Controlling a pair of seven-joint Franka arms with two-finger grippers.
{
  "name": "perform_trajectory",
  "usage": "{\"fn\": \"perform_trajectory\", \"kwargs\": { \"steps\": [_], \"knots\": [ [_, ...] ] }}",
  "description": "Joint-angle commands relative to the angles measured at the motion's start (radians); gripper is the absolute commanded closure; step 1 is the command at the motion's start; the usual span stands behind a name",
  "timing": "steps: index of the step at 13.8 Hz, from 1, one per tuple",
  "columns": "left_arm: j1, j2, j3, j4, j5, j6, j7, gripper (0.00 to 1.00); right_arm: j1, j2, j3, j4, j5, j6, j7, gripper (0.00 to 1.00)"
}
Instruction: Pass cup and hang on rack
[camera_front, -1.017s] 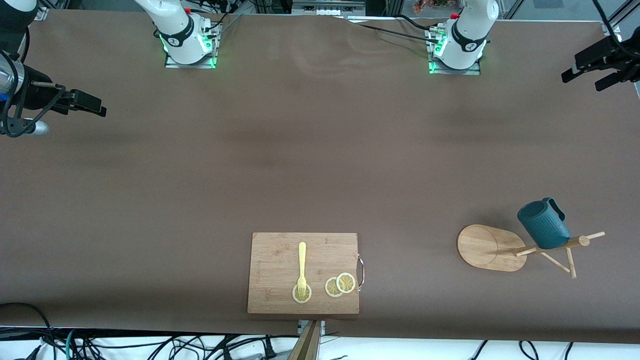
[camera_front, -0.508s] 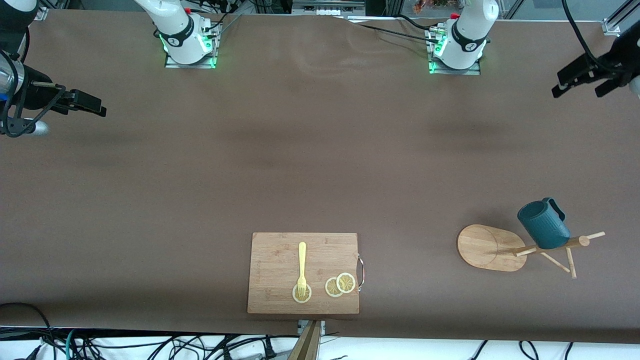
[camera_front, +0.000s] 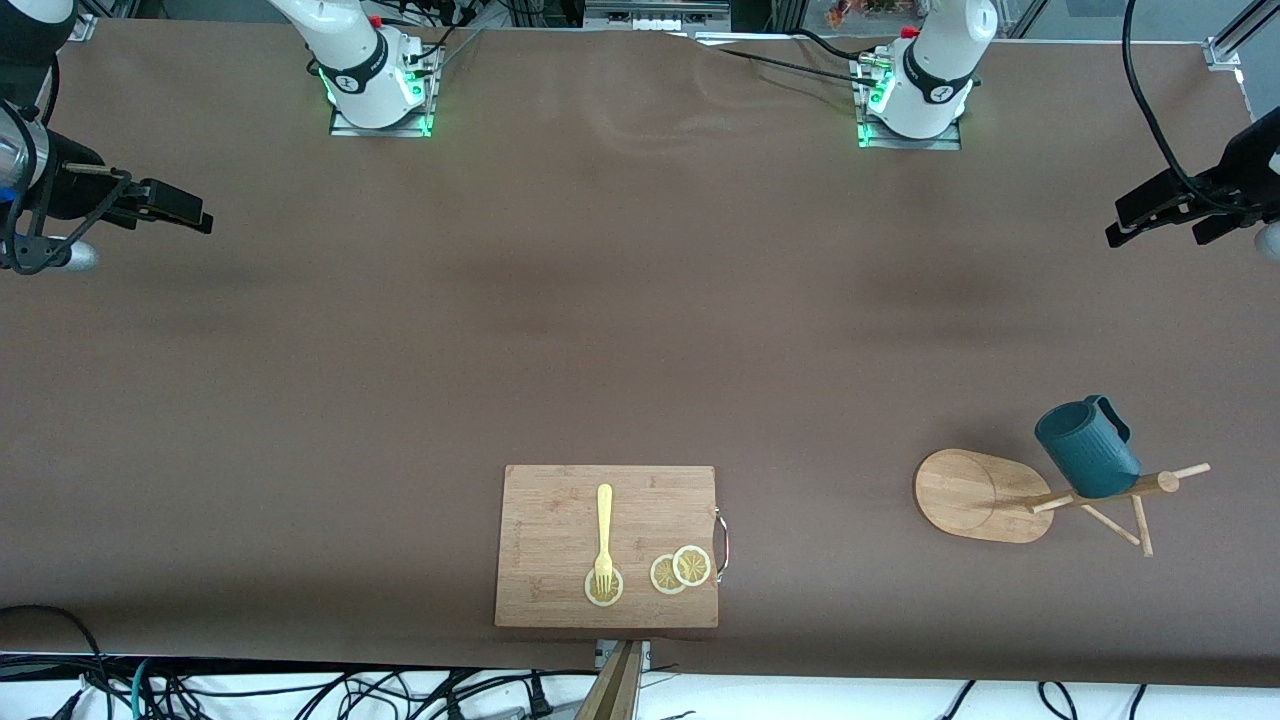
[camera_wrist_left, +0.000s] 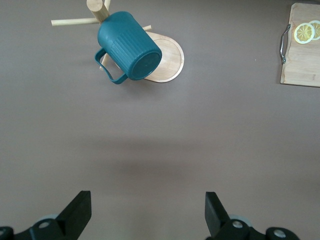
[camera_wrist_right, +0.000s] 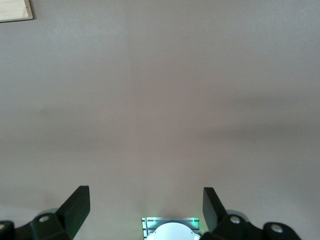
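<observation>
Brown tabletop (camera_front: 640, 330) pretty much fills the scene, and most of it is bare, so loads of open room through the middle and toward both arm bases. All the stuff sits near the front camera's edge.

One cup (camera_front: 1087, 449), dark teal and ribbed, hangs tilted on the one rack (camera_front: 1010, 490) toward the left arm's end of the table; which peg carries it I honestly can't make out. The rack's oval base and thin pegs show under and around it.

One cutting board (camera_front: 607, 546) lies right at the near edge around mid-table, with one yellow fork (camera_front: 603, 538) and three lemon slices (camera_front: 681, 569) on it, the fork's tines resting on one slice.

Left gripper (camera_front: 1165, 210) hangs high over the left end's edge, fingers spread wide, holding nothing. Right gripper (camera_front: 170, 208) waits over the right arm's end, also spread wide and empty.
</observation>
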Motion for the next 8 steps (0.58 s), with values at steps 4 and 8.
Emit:
{"fn": "perform_trajectory", "kwargs": {
  "steps": [4,8],
  "knots": [
    [-0.025,-0.006,0.006,0.014,0.017,0.011,0.018,0.00,-0.001,-0.006,0.000,0.002,0.014,-0.010,-0.010,0.00],
    [-0.024,-0.009,0.006,0.005,-0.012,0.008,0.026,0.00,-0.001,-0.006,0.000,0.002,0.014,-0.010,-0.010,0.00]
  ]
}}
